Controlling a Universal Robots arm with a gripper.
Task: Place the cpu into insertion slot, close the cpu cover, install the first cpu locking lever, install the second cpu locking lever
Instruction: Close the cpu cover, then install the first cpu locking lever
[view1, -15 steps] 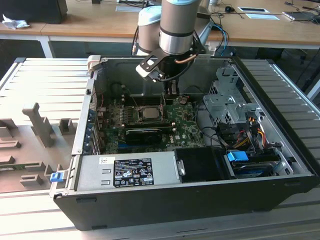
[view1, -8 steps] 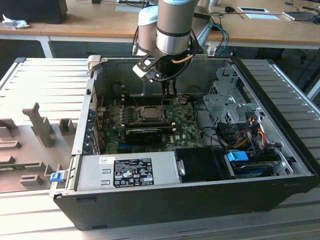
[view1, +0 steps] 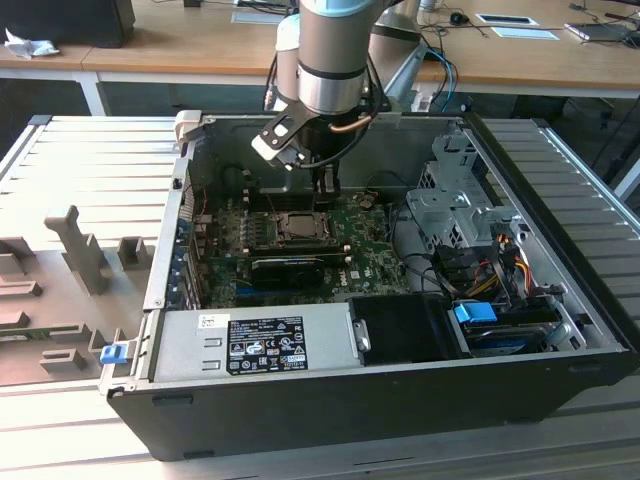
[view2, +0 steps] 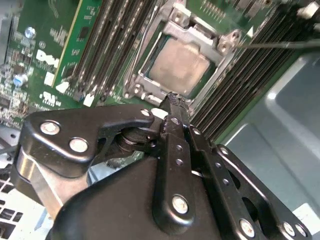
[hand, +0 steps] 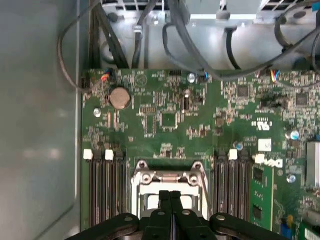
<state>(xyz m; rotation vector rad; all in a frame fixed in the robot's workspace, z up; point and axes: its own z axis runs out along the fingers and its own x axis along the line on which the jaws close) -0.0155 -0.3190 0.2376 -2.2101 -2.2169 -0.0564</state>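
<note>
Now the claw (view2: 172, 100) has its fingers pressed together, with nothing between them, and its tip is at the rim of the socket (view2: 134, 85). The chip (view2: 180, 67) lies in the socket on the green board (view1: 370, 245), and the cover (view2: 197, 38) lies flat around it.

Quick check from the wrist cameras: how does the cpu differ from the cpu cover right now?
The cpu is a solid, plain dull square; the cpu cover is an open frame with a window. The cpu sits inside, the cpu cover rings it on top. Both are silver-grey metal and lie flat.
</note>
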